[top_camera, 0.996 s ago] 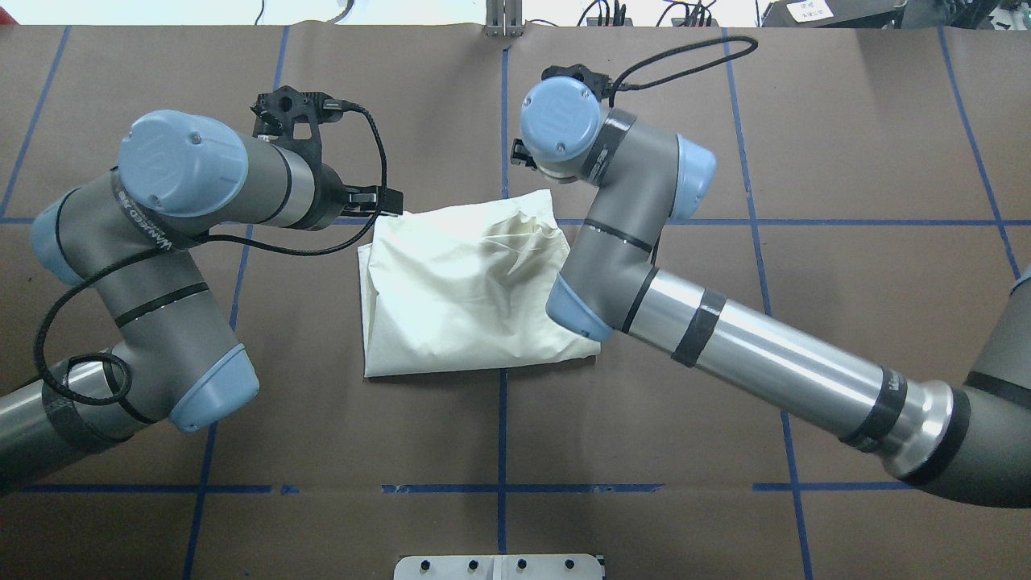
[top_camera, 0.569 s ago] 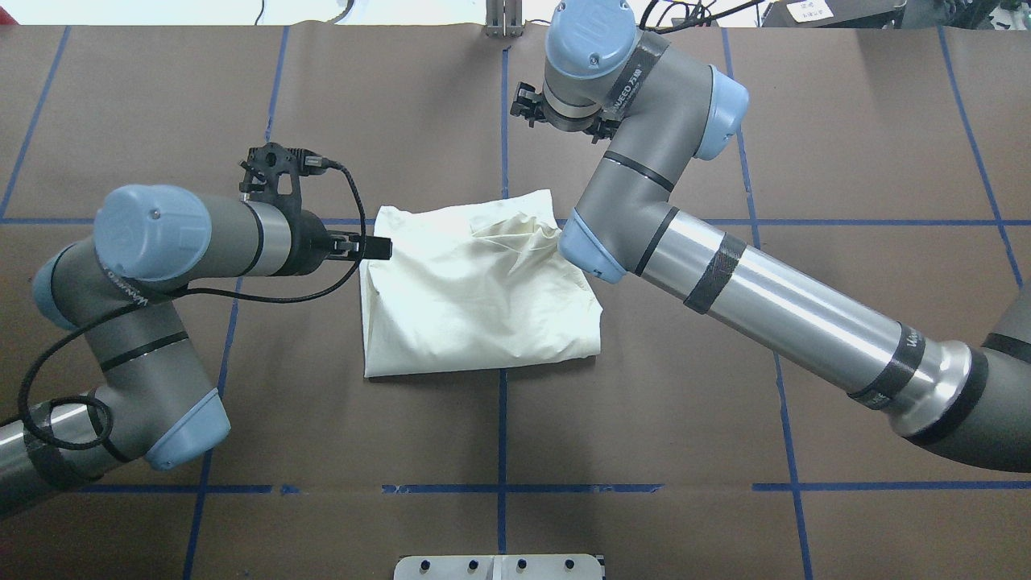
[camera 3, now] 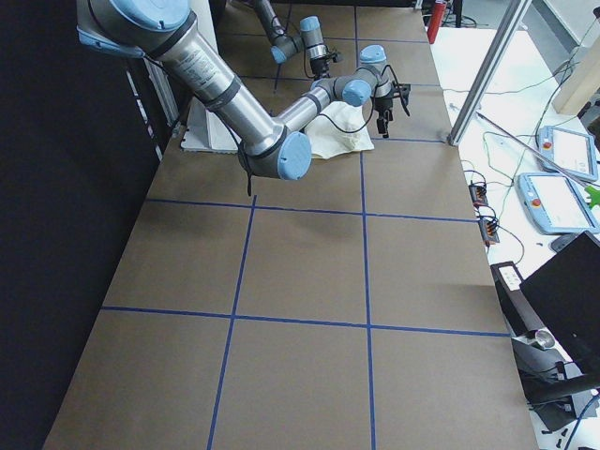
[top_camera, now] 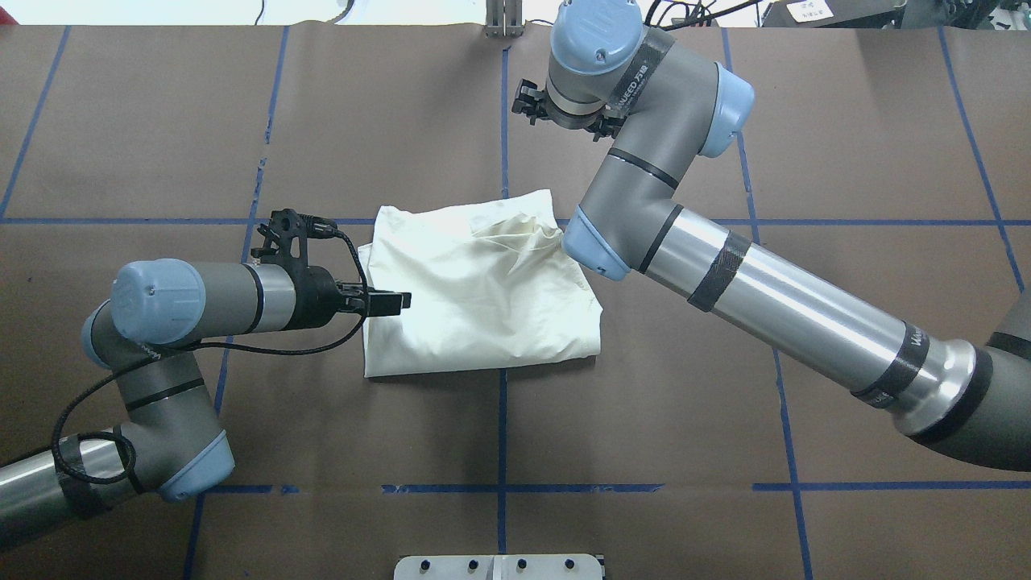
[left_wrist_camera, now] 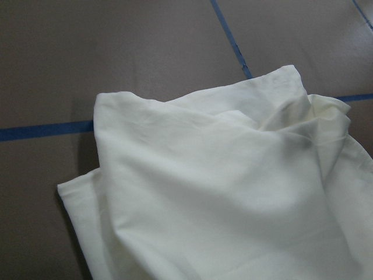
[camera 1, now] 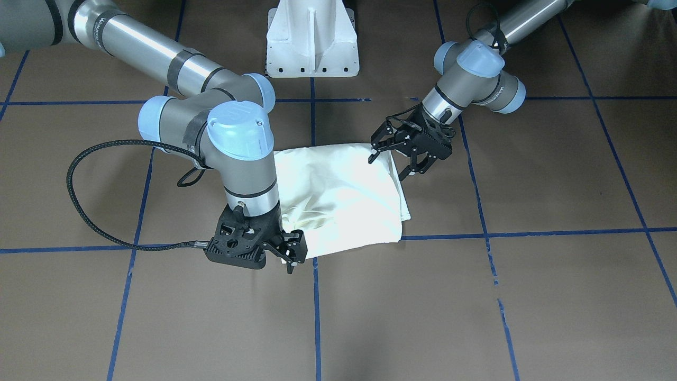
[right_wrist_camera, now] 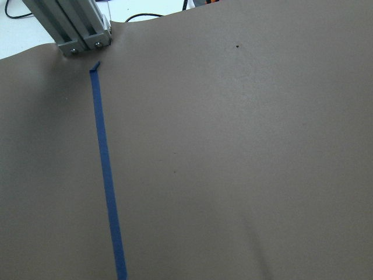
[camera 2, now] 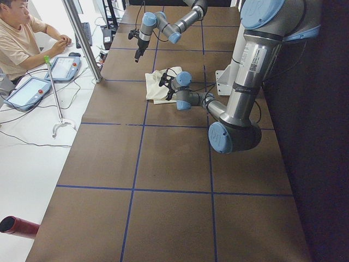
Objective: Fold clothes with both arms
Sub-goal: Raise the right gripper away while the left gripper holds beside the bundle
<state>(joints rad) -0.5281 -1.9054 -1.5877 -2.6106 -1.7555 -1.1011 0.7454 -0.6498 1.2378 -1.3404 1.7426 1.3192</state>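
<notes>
The left gripper (camera 1: 390, 165) is held with fingers spread over one edge of the folded cream shirt (top_camera: 475, 298), laid mid-table (top_camera: 685, 419). The right gripper (camera 1: 289, 253) is seen beside the shirt's far corner; it is wide open.

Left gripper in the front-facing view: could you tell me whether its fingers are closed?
No, the left gripper has its fingers spread wide apart at the edge of the shirt.

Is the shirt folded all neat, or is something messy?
Mostly neat, but the shirt has a crumpled bunch at its far corner, beside the right arm, so it isn't lying flat there.
</notes>
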